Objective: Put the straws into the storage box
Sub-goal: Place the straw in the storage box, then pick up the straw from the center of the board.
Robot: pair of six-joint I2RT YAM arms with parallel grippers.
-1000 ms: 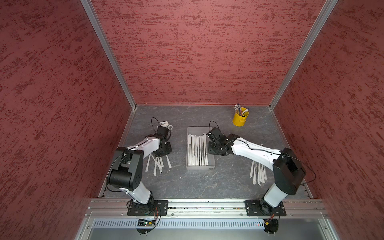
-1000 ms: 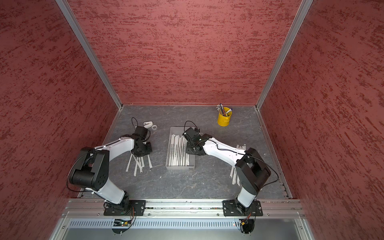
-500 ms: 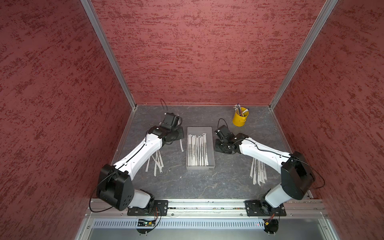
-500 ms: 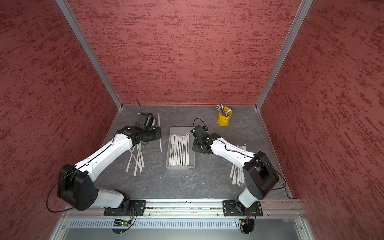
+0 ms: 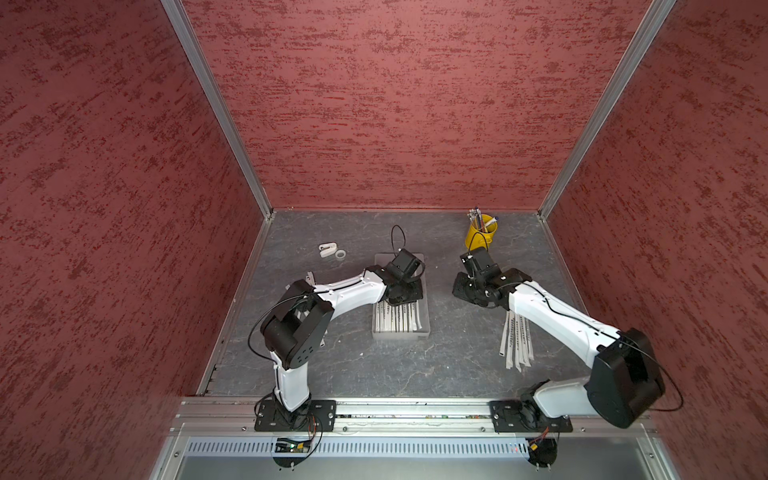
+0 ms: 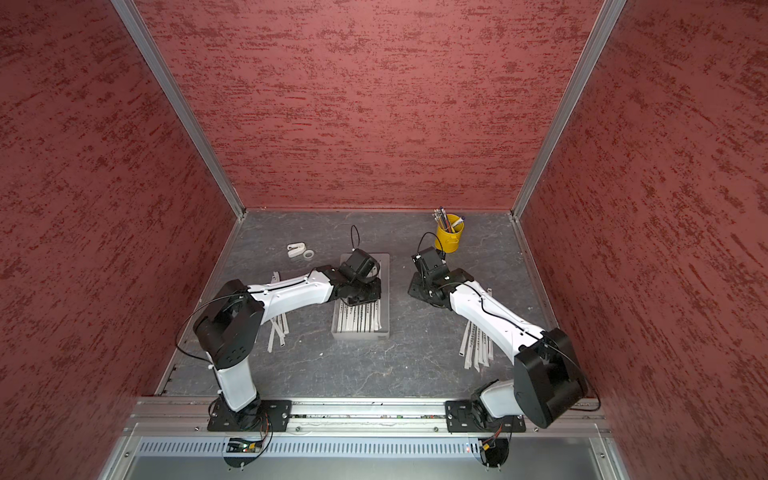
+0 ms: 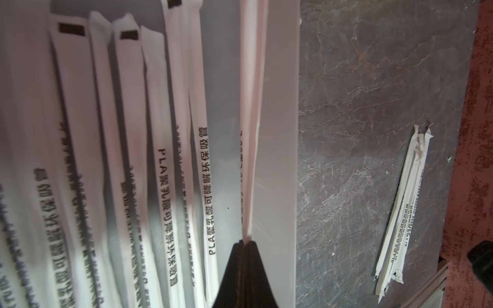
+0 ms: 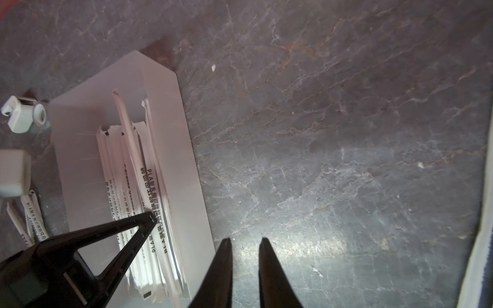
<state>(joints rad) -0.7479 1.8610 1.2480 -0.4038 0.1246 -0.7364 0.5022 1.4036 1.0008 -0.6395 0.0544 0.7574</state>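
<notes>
In a top view, your left gripper [image 5: 405,297] hangs over the box [image 5: 401,335]. Left wrist: it's pressed together on one straw [image 7: 252,106] hard beside the box wall; let go askew and it could drop outside. Right wrist: your right gripper [image 8: 244,240], slightly spread and empty, hovers over bare table [image 8: 346,133].

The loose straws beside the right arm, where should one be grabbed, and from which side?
Probably pinch an outermost straw near its uncovered, fanned-out end, from straight above, jaws across its width; the straws lie flat and spread apart only there.

One storage box [image 5: 401,335], one yellow cup [image 5: 478,237], perhaps eight straws [image 5: 399,320] inside, two loose piles [image 6: 476,345] outside.
</notes>
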